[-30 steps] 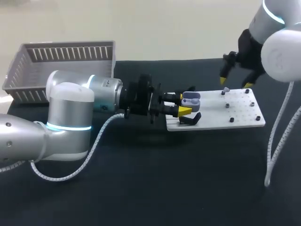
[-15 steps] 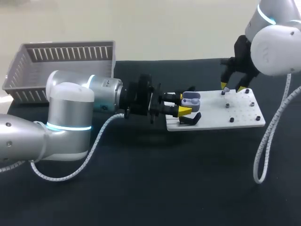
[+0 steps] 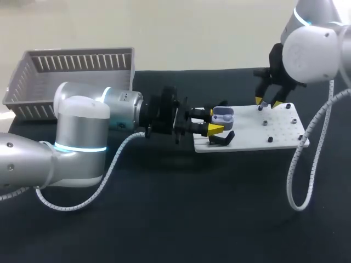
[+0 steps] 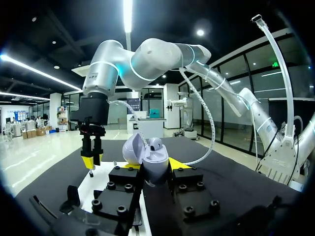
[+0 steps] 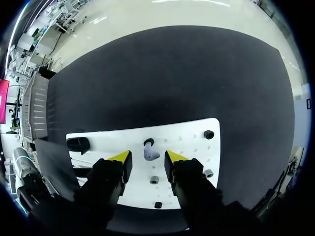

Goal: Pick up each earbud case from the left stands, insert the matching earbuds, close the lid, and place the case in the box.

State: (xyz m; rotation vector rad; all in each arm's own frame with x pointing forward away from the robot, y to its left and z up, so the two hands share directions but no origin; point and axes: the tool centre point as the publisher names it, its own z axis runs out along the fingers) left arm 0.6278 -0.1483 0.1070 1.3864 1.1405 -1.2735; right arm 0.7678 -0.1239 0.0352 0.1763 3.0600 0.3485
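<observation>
Meanwhile, left claw (image 4: 155, 169) pinching open earbud case (image 4: 156, 156), right claw (image 5: 148, 160) spread over earbud (image 5: 149, 153).

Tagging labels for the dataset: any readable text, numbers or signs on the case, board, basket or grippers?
No text can be read in any view.
earbud case: plain, no print shows.
white board: no marks show.
basket: no label shows.
left gripper and right gripper: no legible markings.
</observation>
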